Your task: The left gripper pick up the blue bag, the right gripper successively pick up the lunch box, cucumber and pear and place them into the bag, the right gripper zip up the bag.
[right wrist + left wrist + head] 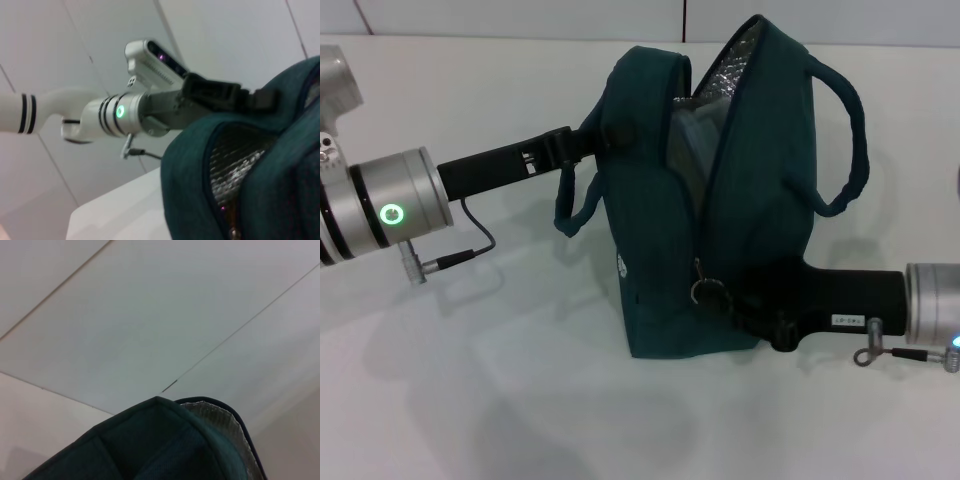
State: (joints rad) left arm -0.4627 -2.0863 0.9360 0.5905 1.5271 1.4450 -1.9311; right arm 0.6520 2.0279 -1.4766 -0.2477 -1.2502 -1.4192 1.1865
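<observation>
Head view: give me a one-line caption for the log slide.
Left gripper holds the blue bag at its upper side while the right gripper sits at the zipper's ring pull, bag unzipped.

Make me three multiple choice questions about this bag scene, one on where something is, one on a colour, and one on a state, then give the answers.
1. Where is the right tool?
A. At the zipper pull low on the blue bag's front
B. On a handle
C. Flat on the table, away from the bag

2. What colour is the bag's lining?
A. Red
B. Silvery
C. Yellow

3. How is the blue bag?
A. Zipped fully shut
B. Lying flat and folded
C. Standing, top gaping open

Answers: 1 A, the black tool meets the ring pull. 2 B, foil shows inside the opening. 3 C, the left tool is at its upper edge and the top is spread.
</observation>
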